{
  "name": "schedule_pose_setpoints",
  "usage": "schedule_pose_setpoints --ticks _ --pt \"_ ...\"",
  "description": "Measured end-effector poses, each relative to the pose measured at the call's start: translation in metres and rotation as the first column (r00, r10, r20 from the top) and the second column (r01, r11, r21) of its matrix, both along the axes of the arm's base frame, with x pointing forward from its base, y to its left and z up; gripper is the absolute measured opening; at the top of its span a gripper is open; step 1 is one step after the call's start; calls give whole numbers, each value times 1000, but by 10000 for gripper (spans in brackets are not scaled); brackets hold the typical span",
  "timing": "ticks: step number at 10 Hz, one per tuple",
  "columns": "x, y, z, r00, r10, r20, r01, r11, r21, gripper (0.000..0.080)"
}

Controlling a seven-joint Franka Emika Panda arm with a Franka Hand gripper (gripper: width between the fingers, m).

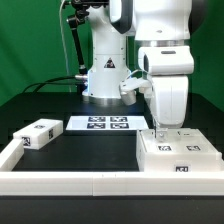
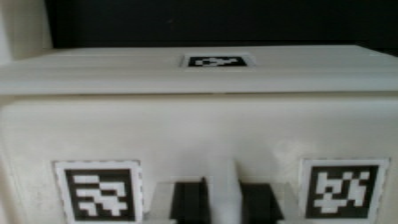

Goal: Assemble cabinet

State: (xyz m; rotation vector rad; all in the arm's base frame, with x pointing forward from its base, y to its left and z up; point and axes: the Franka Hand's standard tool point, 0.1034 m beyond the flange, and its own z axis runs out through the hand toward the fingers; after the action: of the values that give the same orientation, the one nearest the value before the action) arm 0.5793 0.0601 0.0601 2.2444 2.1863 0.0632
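My tool (image 1: 160, 127) is down on the rear top edge of the cabinet (image 1: 182, 158), which lies on the bench (image 1: 95, 150) toward the exterior view's right. Its fingers (image 2: 187, 202) stand narrowly apart with white between them; I cannot tell whether they pinch.

Cabinet (image 1: 176, 153): smooth white plastic. Table (image 1: 95, 150): matt black. Arm shell (image 1: 165, 28): glossy white plastic.

The cabinet (image 1: 176, 155), a large white box marked with square black-and-white tags, is set flat at the exterior view's right; a smaller tagged block (image 1: 38, 133) is laid well apart, at the left.
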Motion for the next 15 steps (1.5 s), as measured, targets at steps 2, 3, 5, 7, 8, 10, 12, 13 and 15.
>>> schedule_pose_setpoints --ticks 2,3,5,7,8,10,12,13,15 --pt "-2 0 5 1000 8 5 -8 1000 -7 69" --pt "-4 -1 11 1000 20 11 -20 1000 -16 264" --pt "-12 -4 22 999 32 18 -32 999 -31 538" --pt "-29 -4 31 999 4 53 -2 1000 -31 727" --pt "-45 -6 35 996 -43 74 45 999 -28 778" --pt "-81 0 49 963 -238 126 238 971 11 795" --pt "-111 20 51 909 -393 138 388 920 65 798" --pt "-117 26 48 899 -417 134 410 909 77 797" --pt "-117 24 48 897 -422 132 415 907 77 797"
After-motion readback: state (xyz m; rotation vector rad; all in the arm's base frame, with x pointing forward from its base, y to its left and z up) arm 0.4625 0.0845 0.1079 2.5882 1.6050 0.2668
